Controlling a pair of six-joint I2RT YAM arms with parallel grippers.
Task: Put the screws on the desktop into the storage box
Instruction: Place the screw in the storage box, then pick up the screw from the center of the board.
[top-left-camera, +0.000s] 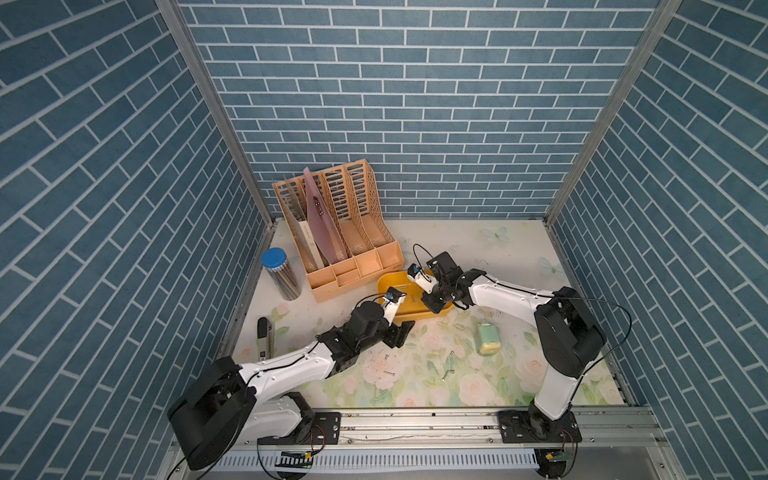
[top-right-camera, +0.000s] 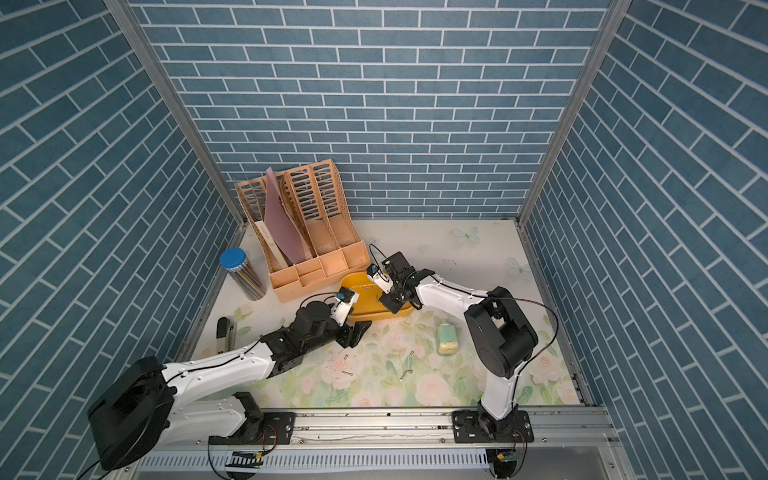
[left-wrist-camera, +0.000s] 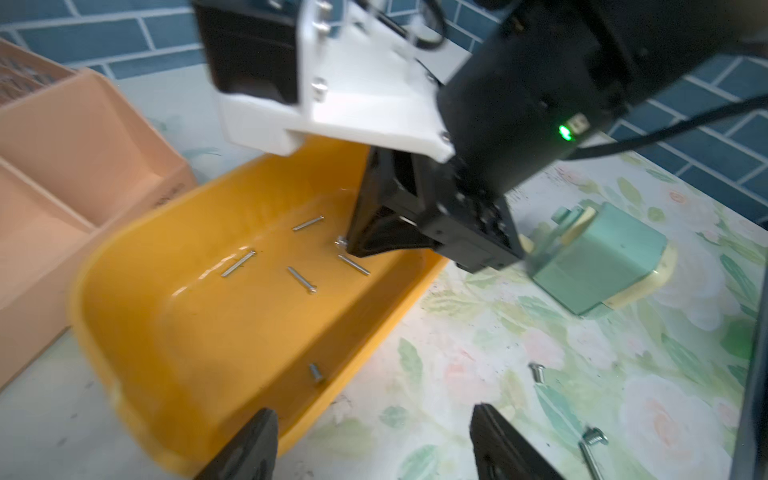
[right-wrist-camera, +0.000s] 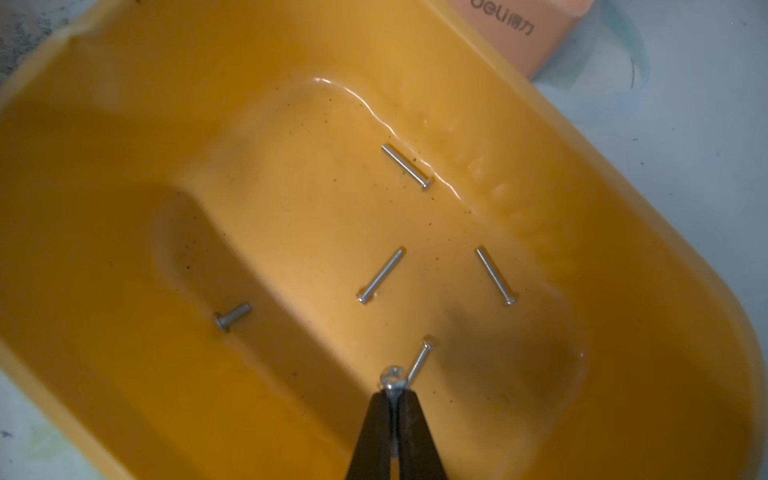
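Note:
The yellow storage box (top-left-camera: 395, 283) (top-right-camera: 358, 286) lies mid-desktop. My right gripper (right-wrist-camera: 392, 392) (top-left-camera: 432, 305) hangs inside it, shut on a small silvery screw (right-wrist-camera: 392, 377) whose head sticks out past the tips. Several screws (right-wrist-camera: 380, 276) lie on the box floor (right-wrist-camera: 291, 166). My left gripper (left-wrist-camera: 374, 411) (top-left-camera: 400, 332) stands open and empty at the box's near corner (left-wrist-camera: 208, 332), one finger by the rim and one over the flowered desktop (top-left-camera: 415, 382). Loose screws (top-left-camera: 390, 372) (top-right-camera: 404, 374) (left-wrist-camera: 537, 371) rest on the desktop in front of the box.
A peach file organizer (top-left-camera: 353, 249) stands behind the box on the left. A blue-lidded cylinder (top-left-camera: 280, 274) and a stapler (top-left-camera: 264, 336) sit along the left wall. A pale green case (top-left-camera: 488, 338) (left-wrist-camera: 598, 257) lies right of the box.

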